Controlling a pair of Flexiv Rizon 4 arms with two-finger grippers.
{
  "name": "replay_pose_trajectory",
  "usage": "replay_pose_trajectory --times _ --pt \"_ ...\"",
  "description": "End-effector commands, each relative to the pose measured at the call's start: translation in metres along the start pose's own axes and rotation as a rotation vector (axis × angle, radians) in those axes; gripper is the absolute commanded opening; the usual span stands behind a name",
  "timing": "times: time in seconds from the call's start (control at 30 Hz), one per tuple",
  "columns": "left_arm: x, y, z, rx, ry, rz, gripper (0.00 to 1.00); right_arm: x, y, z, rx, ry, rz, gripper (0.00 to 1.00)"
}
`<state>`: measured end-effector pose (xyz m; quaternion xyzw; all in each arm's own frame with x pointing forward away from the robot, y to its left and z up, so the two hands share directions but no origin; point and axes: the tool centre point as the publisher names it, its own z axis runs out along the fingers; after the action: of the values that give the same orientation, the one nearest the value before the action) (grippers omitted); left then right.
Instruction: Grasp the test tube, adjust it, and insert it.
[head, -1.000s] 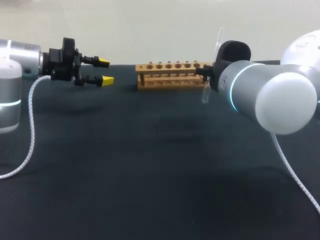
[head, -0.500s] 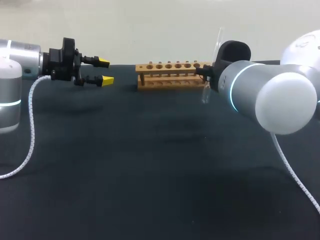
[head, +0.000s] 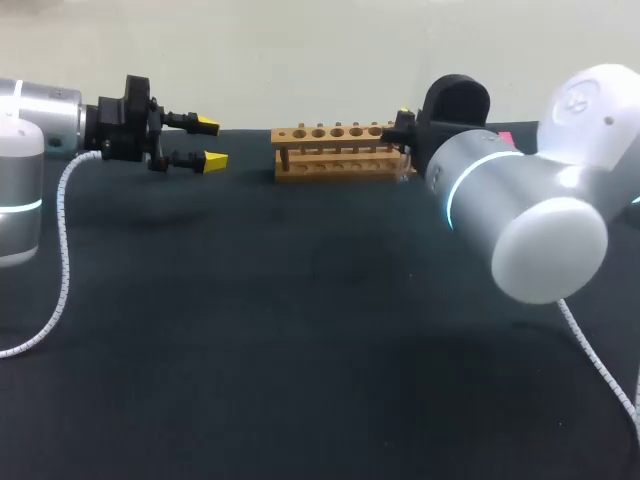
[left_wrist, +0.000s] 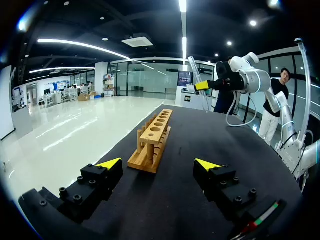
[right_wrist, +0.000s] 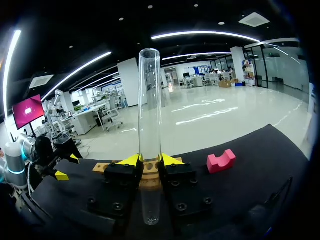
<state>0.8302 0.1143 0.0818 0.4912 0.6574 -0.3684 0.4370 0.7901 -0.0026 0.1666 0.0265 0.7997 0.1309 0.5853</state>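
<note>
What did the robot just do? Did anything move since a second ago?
The right arm swung round, turning its wrist toward the wooden rack. The test tube, which showed slanting beside the rack in the head view, now shows only faintly there, below the right gripper. The right gripper stays shut on it. The left gripper, open, and the rack did not move.

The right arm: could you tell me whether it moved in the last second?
Yes. The right arm has swung leftward, toward the rack's right end.
</note>
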Motion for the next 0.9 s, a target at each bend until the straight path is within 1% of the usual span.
replay_pose_trajectory --times 0.03,0.37,0.67,0.9 --pt "0.001 -0.001 0.0 -0.004 -0.003 0.003 1.0 0.001 0.003 0.02 -0.031 -0.054 0.005 0.0" --pt "0.001 -0.001 0.0 -0.004 -0.003 0.003 1.0 -0.014 0.011 0.051 -0.028 -0.141 -0.022 0.0" --pt "0.001 -0.001 0.0 -0.004 -0.003 0.003 1.0 -0.022 0.013 0.066 -0.01 -0.205 -0.057 0.0" --pt "0.001 -0.001 0.0 -0.004 -0.003 0.003 1.0 -0.028 0.019 0.077 -0.018 -0.252 -0.079 0.0"
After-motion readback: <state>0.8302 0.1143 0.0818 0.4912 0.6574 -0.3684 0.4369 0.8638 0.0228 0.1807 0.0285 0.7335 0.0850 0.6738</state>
